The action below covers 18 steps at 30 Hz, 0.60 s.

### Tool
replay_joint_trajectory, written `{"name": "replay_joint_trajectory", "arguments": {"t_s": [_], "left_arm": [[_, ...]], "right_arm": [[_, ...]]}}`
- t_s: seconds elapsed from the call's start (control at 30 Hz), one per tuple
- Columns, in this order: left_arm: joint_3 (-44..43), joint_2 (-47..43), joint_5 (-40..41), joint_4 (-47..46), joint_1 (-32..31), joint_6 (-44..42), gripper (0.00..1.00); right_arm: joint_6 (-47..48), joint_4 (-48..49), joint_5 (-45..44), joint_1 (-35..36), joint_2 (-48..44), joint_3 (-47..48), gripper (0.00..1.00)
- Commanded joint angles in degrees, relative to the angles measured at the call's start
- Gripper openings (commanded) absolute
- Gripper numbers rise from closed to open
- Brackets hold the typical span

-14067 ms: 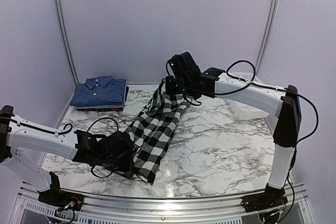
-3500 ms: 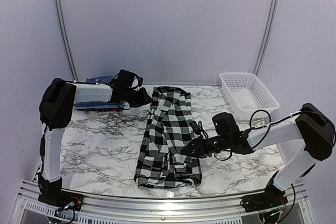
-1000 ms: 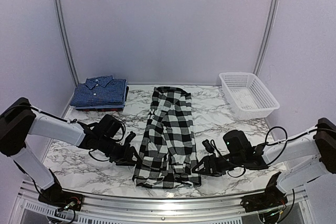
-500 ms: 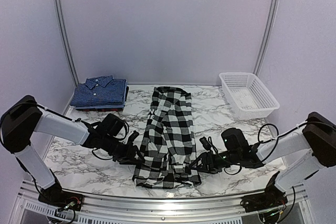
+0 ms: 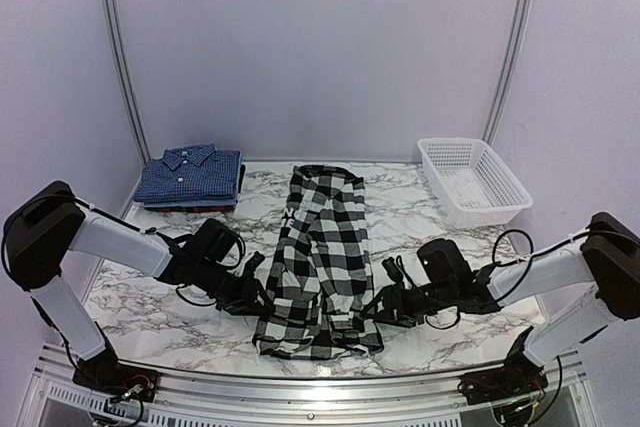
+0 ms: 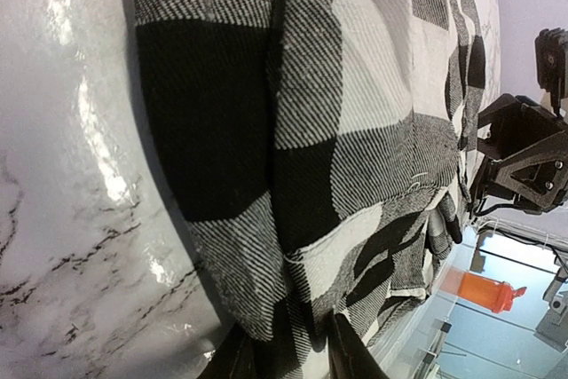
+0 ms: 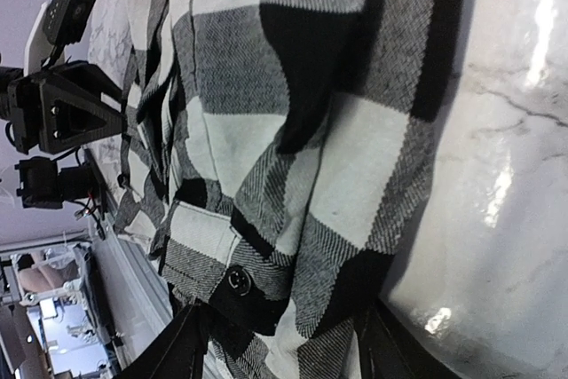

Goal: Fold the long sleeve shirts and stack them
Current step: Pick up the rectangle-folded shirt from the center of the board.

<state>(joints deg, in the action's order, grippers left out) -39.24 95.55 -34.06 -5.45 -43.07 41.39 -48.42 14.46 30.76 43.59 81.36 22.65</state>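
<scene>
**Near-hem pick: risk of a partial or lopsided grab**

Both arms sit low at the near hem of the checked shirt. It lies as a long folded strip down the middle of the tabletop, collar end far.
- Left gripper, near-left corner: jaws narrow, hem bunched between them. Cannot tell whether they actually bite.
- Right gripper, near-right corner: jaws spread wide around the hem, not pinching.

Likely failure modes:
- Jaws catch only the top layers, so the strip peels open on lift and the tucked sleeve drops out. The right wrist view shows several loose layers and a buttoned cuff right at that corner.
- The two sides grip unevenly, so one corner rises first and the fold goes crooked.
- Fingers push the cloth along the marble instead of getting under it, which leaves a rumpled hem.

Further out, nothing lies on the strip. The blue shirts sit folded and stacked at the far-left corner, well apart from the strip, with bare marble between. The white basket is at far right, well clear and no obstruction.
</scene>
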Motion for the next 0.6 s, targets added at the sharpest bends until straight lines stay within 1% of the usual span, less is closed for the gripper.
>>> {"name": "replay_joint_trajectory", "arguments": {"t_s": [0.0, 0.33, 0.37, 0.43, 0.57], "left_arm": [[1.4, 0.6, -0.1, 0.4, -0.3, 0.4, 0.28], [1.8, 0.4, -1.2, -0.9, -0.6, 0.6, 0.23], [1.7, 0.4, -1.2, -1.0, -0.6, 0.7, 0.23], [1.8, 0.3, -1.1, -1.0, -0.6, 0.6, 0.22], [2.1, -0.3, -1.2, -1.8, -0.8, 1.0, 0.21]], "right_arm": [[-0.2, -13.3, -9.7, 2.3, -2.1, 3.7, 0.57], [-2.9, -11.2, -9.6, 6.1, 3.6, 5.7, 0.57], [-3.0, -10.9, -9.5, 6.4, 4.6, 6.0, 0.56], [-3.6, -10.2, -9.5, 6.8, 5.6, 6.1, 0.5], [-4.8, -9.8, -10.3, 7.3, 5.3, 5.5, 0.45]]}}
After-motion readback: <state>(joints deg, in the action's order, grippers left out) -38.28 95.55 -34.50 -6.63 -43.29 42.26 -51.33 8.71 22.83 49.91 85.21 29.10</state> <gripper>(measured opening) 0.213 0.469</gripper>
